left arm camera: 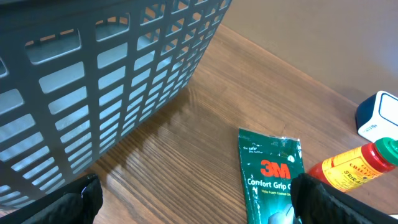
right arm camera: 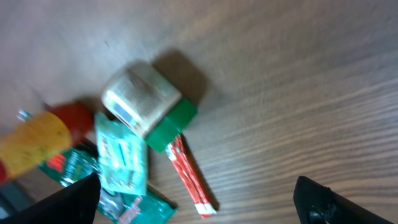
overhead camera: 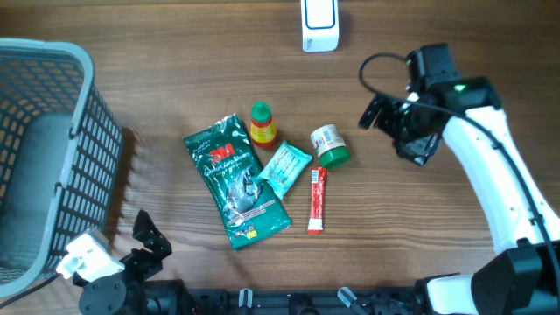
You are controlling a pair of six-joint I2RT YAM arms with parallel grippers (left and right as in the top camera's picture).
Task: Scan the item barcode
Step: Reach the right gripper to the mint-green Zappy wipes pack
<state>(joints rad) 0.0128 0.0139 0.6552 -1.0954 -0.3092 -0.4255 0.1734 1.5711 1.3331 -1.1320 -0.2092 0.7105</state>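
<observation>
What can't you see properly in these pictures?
- Jar label: blurred, right wrist view.
- Scanner: cut off by the top edge, overhead.
- Pouch: bottom cut off by the edge, left wrist view.
- Barcodes: too small to find overhead.

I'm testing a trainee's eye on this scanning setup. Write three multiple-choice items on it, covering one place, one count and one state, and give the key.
1. The grey basket stands at the table's: A) left side B) right side C) middle
2. Loose items grouped mid-table: A) three B) five C) eight
3. The right gripper is: A) shut on an item B) shut on the basket rim C) open, empty

Key:
1 A: it fills the overhead view's left edge.
2 B: green pouch, yellow bottle, teal packet, green-lidded jar, red sachet.
3 C: its fingers stand wide apart with nothing between them.
</observation>
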